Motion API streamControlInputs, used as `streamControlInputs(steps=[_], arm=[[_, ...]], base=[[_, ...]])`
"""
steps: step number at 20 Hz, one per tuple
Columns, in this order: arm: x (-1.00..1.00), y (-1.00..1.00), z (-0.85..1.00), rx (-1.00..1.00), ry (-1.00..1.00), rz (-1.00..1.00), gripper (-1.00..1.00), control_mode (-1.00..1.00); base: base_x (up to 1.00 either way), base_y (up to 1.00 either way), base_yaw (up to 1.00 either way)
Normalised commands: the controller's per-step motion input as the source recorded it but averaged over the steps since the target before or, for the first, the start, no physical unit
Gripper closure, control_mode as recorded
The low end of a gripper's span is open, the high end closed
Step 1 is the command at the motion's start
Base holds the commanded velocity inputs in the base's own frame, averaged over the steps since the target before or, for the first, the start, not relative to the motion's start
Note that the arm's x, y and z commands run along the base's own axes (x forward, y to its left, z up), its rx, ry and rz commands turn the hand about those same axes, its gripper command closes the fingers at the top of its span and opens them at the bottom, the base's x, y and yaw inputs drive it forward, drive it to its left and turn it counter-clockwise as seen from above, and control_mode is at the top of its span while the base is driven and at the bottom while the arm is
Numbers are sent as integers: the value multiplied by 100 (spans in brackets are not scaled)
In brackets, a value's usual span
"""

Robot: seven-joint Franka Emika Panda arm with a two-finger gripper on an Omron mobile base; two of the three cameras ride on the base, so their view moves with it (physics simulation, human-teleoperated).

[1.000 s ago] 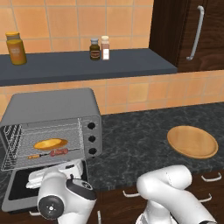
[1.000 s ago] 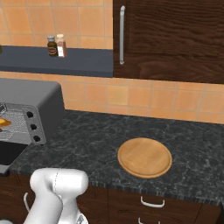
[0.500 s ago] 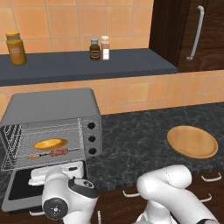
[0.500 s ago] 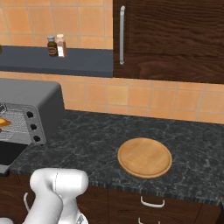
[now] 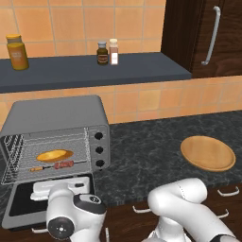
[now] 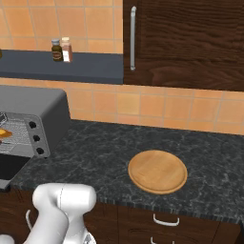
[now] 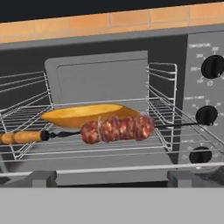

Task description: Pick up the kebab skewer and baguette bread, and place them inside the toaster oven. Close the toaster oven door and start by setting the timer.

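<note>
Oven rack (image 7: 26,114): kebab skewer (image 7: 116,128) beside baguette bread (image 7: 85,114); just beyond wide-open claw (image 7: 111,178)

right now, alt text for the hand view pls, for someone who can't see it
Inside the open toaster oven, a kebab skewer lies across the wire rack in front of a golden baguette bread. Three black knobs line the oven's right panel.

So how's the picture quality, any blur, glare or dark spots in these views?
Hand view: soft and slightly blurred, panel lettering unreadable; the kebab skewer and baguette bread evenly lit. Left base view: sharp, no glare on the toaster oven door, dark pane. Right base view: even flat light, faint shadow under the wooden plate.
</note>
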Motion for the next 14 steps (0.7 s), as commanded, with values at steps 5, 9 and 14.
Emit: streamControlInputs(steps=[5, 9, 14], arm=[[12, 25, -9, 0, 0, 0, -100, -100], [2, 23, -22, 0, 0, 0, -100, -100], [9, 6, -2, 0, 0, 0, -100, -100]], base=[[0, 0, 0], [0, 0, 0], [0, 0, 0]])
